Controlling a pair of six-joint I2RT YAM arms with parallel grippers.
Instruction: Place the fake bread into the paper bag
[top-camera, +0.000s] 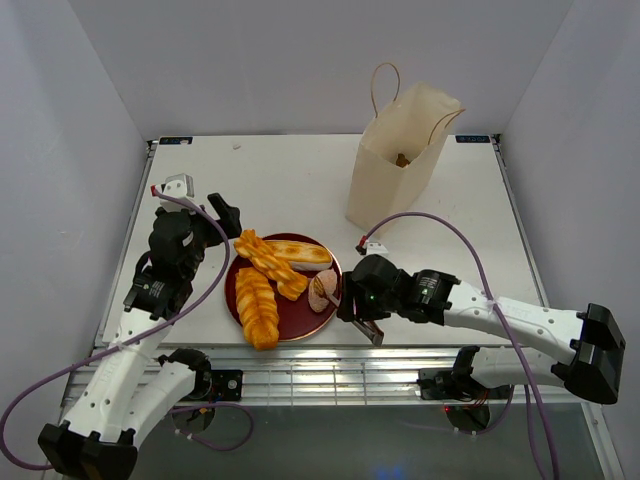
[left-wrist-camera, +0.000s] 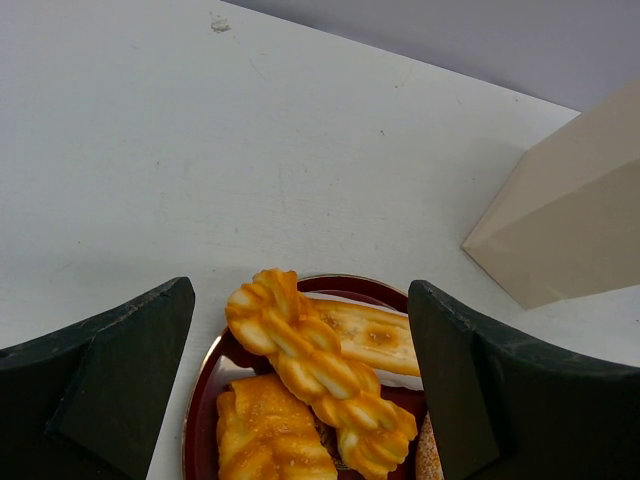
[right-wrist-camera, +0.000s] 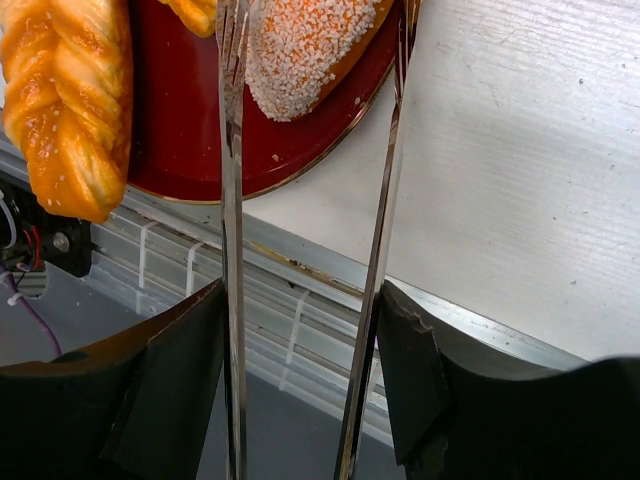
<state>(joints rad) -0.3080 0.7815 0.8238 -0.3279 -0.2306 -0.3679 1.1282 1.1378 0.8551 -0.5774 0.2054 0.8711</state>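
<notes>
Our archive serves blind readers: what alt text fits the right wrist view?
The right gripper holds metal tongs whose arms flank a sugar-coated pastry on a dark red plate at the near edge of the table; a glossy braided loaf lies at image left.

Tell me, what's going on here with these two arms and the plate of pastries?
The robot is moving toy bread into a bag. Its right gripper holds metal tongs, with their tips on either side of a sugar-coated bun on the red plate. Two braided loaves and a long roll also lie on the plate. The left gripper hovers open beside the plate, holding nothing. The paper bag stands upright farther back, with a brown piece visible inside.
</notes>
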